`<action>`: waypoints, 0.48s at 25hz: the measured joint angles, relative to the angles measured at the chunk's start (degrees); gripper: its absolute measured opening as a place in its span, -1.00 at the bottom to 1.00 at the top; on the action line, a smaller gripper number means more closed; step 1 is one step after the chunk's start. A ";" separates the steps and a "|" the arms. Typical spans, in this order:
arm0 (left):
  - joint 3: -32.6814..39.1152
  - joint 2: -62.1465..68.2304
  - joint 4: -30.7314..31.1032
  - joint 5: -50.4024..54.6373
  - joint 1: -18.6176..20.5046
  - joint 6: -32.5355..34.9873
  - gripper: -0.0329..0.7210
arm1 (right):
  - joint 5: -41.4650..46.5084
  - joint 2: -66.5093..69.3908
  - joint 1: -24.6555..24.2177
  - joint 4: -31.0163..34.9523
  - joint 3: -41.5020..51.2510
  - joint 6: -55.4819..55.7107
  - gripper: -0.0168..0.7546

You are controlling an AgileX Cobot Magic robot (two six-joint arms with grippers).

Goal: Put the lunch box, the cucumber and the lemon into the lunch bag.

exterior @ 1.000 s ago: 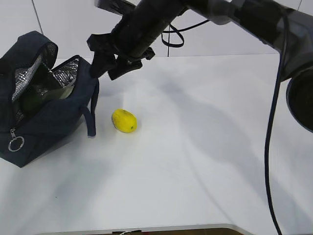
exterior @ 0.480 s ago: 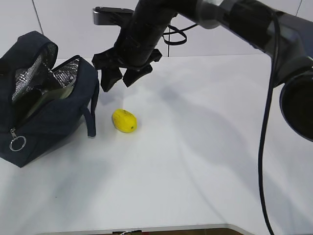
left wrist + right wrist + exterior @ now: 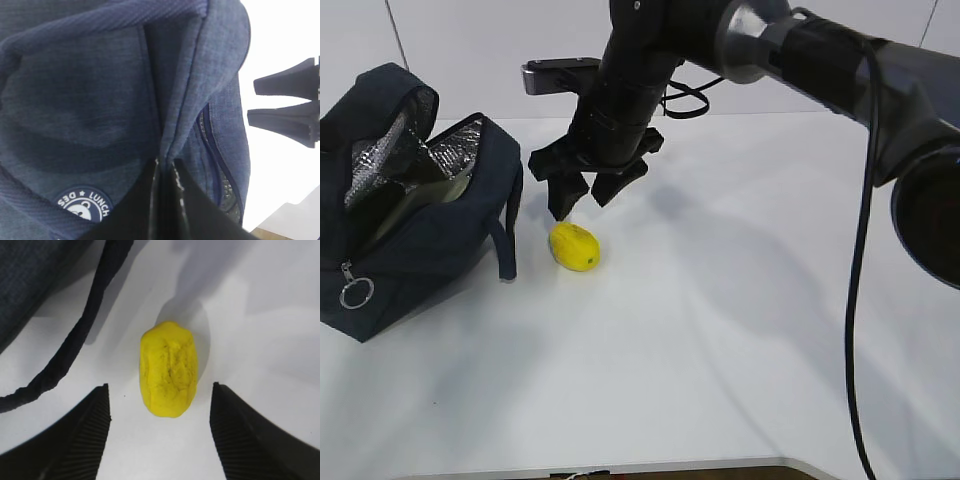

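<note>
The navy lunch bag (image 3: 430, 240) stands open at the left, its foil lining showing. A pale green edge inside it (image 3: 457, 184) looks like the lunch box lid. The cucumber is hidden in the dark interior. On the table just right of the bag lies the yellow lemon (image 3: 574, 246). My right gripper (image 3: 582, 203) hangs open close above it. In the right wrist view, the lemon (image 3: 168, 370) lies between the spread fingers of that gripper (image 3: 160, 386) without touching them. My left gripper (image 3: 165, 162) is shut on a fold of the lunch bag (image 3: 90, 100).
A loop handle (image 3: 505, 240) of the bag hangs onto the table next to the lemon, and appears as a dark strap (image 3: 75, 340) left of it. A silver ring pull (image 3: 353, 293) dangles at the bag's front. White tabletop (image 3: 740, 300) stretches to the right.
My right gripper has swung from beside the bag's mouth down and to the right, ending over the lemon with its jaws wider apart. The bag and the lemon have not moved.
</note>
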 joint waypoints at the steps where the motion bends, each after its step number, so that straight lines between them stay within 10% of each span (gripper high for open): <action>1: 0.00 0.00 0.00 0.00 0.00 0.00 -0.95 | 0.00 0.00 0.00 -0.25 0.00 -0.24 0.34; 12: 0.00 0.00 0.00 -0.04 0.00 0.00 -0.95 | 0.00 4.17 2.06 -4.37 0.11 -1.45 0.35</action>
